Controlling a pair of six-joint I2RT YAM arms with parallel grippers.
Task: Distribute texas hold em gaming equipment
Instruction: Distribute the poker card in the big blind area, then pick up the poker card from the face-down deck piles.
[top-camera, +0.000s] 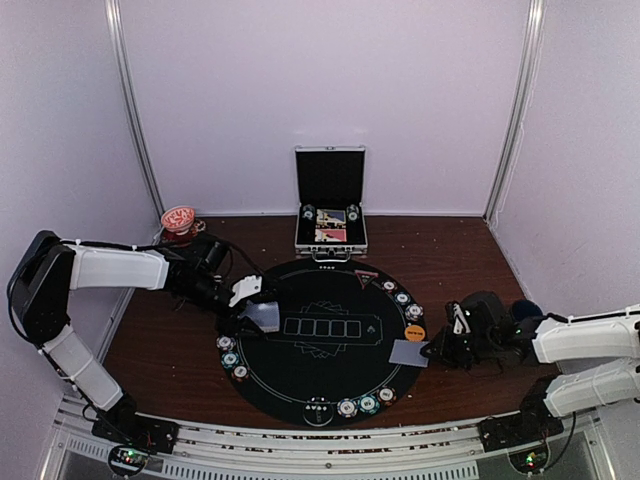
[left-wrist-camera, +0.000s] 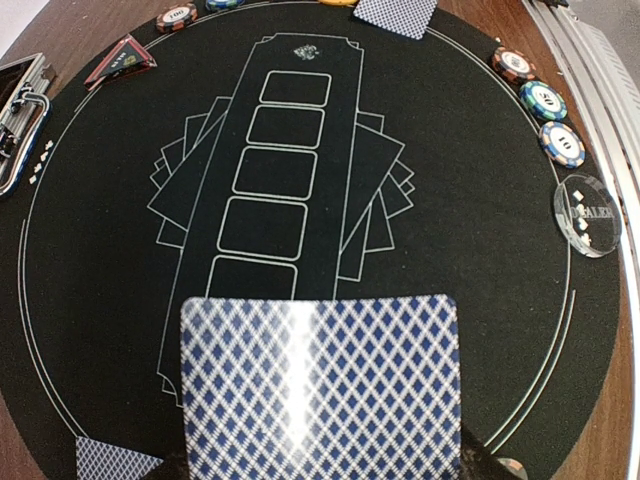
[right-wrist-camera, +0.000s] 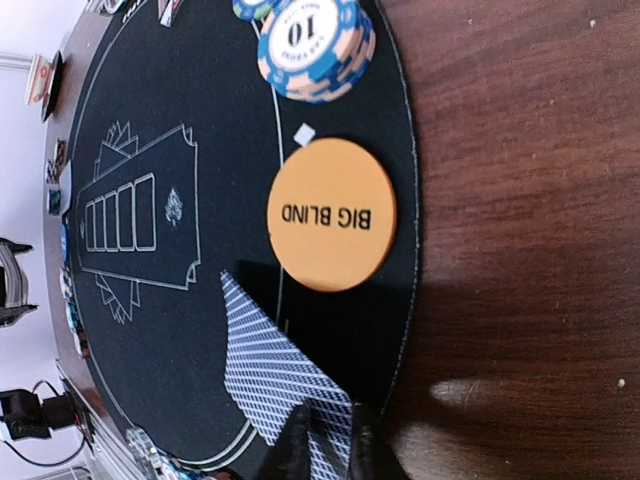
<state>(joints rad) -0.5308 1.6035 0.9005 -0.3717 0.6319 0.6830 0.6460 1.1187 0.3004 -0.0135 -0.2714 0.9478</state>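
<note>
In the top view, the left claw (top-camera: 251, 303) is clenched on a blue diamond-backed paper playing card (top-camera: 263, 316) over the left rim of the round black felt mat (top-camera: 300, 382). The right claw (top-camera: 436, 352) pinches a second diamond-backed card (top-camera: 410, 353) at the right rim, its long axis aimed at the mat's centre.

In the left wrist view, the left claw's card has its far edge facing the printed boxes (left-wrist-camera: 275, 172); it is best lowered level before release.

In the right wrist view, the second card should be laid beside the flat orange "BIG BLIND" disc (right-wrist-camera: 332, 215), not over it.

A silver case (top-camera: 330, 200) stands open at the brown worktop's (top-camera: 450, 250) far edge, lid upright. A red-patterned bowl (top-camera: 179, 218) sits far left. Something dark blue, perhaps a mug (top-camera: 527, 308), sits at the right.
</note>
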